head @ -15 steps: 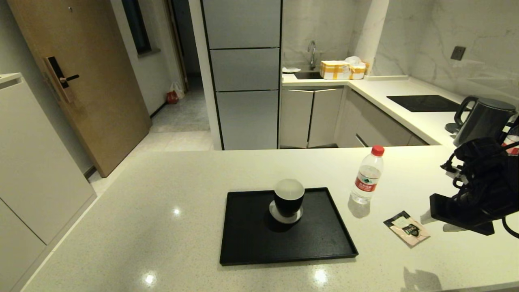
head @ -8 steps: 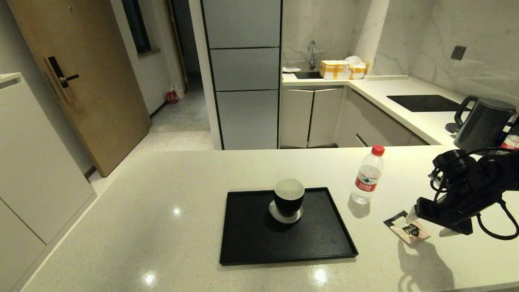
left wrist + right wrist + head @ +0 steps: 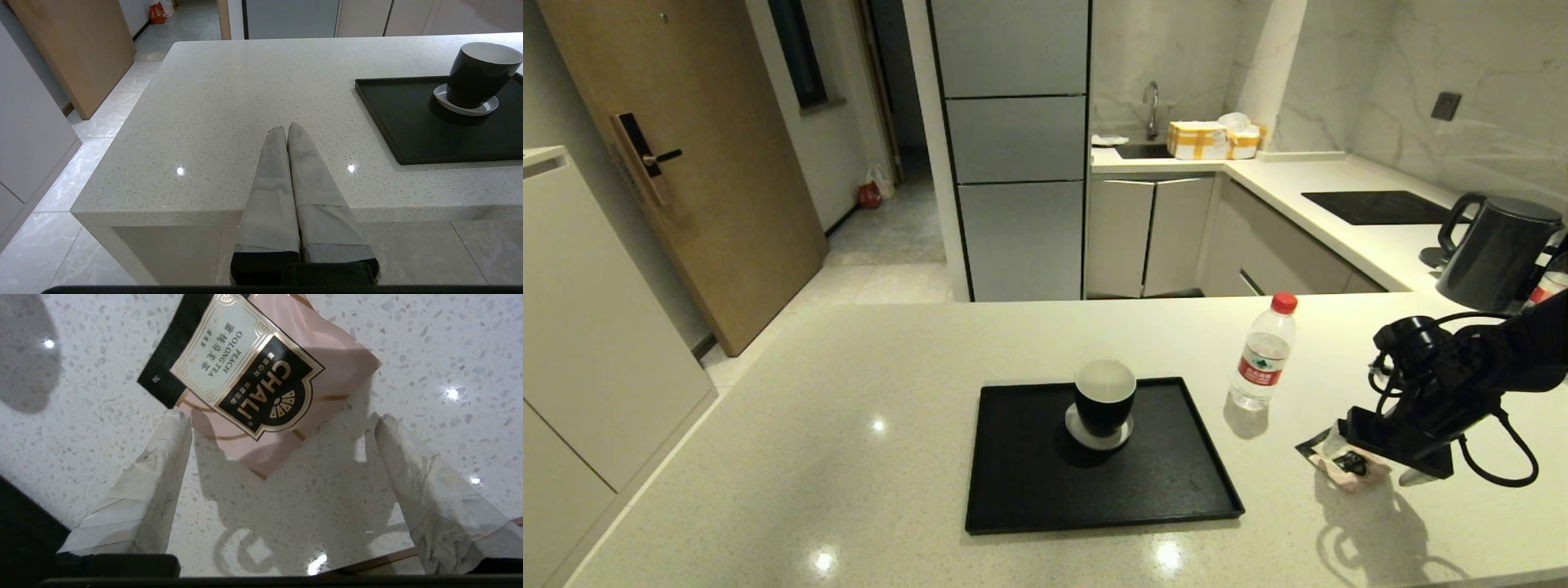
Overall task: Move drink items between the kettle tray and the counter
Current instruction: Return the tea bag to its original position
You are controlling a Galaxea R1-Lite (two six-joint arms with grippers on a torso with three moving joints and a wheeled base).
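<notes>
The pink-beige tea sachet (image 3: pixel 1339 467) (image 3: pixel 261 379) lies flat on the cream counter (image 3: pixel 849 425), right of the black kettle tray (image 3: pixel 1094 523). My right gripper (image 3: pixel 1374 459) (image 3: pixel 282 420) hovers low over the sachet, open, with one fingertip (image 3: pixel 179 424) at the sachet's edge and the other beside it on bare stone. The clear water bottle (image 3: pixel 1262 355) with its red cap stands upright on the counter, just off the tray's far right corner. My left gripper (image 3: pixel 287 128) is shut and empty above the counter's near edge, left of the tray (image 3: pixel 408 122).
A black cup (image 3: pixel 1104 396) on a grey coaster sits at the tray's back middle. A dark kettle (image 3: pixel 1499 249) and a black cooktop (image 3: pixel 1376 207) are on the side counter at far right. The counter's front edge runs close below the right gripper.
My right arm has come left and down, from beside the sachet to right over it, partly covering it in the head view. Bottle, cup and tray have not moved.
</notes>
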